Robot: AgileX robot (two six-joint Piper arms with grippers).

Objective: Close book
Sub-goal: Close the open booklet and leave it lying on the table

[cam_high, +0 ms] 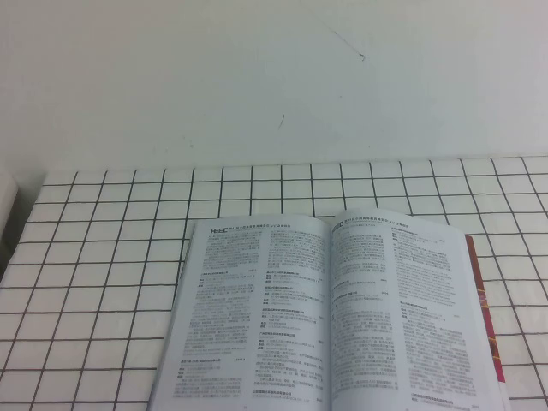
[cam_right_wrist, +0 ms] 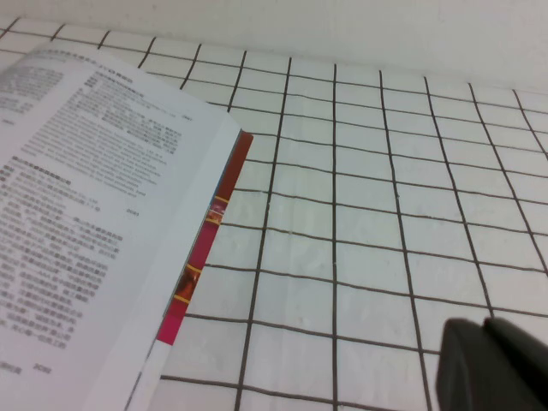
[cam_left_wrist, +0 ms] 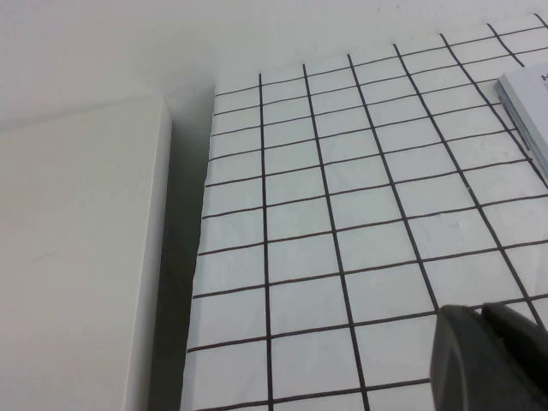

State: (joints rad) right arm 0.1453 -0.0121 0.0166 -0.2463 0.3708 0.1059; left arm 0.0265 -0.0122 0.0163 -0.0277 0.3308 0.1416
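Observation:
An open book (cam_high: 330, 317) lies flat on the gridded table near the front edge, text pages up, with a red cover edge (cam_high: 485, 308) showing along its right side. Neither gripper appears in the high view. In the left wrist view my left gripper (cam_left_wrist: 481, 310) hangs over bare grid squares well to the left of the book, whose corner (cam_left_wrist: 529, 107) just shows; the two dark fingers sit together with nothing between them. My right gripper (cam_right_wrist: 486, 324) is likewise shut and holds nothing, over the table to the right of the book's right page (cam_right_wrist: 86, 197) and red cover edge (cam_right_wrist: 205, 248).
A white checked cloth (cam_high: 120, 257) covers the table. A white box-like object (cam_left_wrist: 77, 257) stands just off the table's left edge, also glimpsed in the high view (cam_high: 4, 201). A plain white wall (cam_high: 274, 77) rises behind the table.

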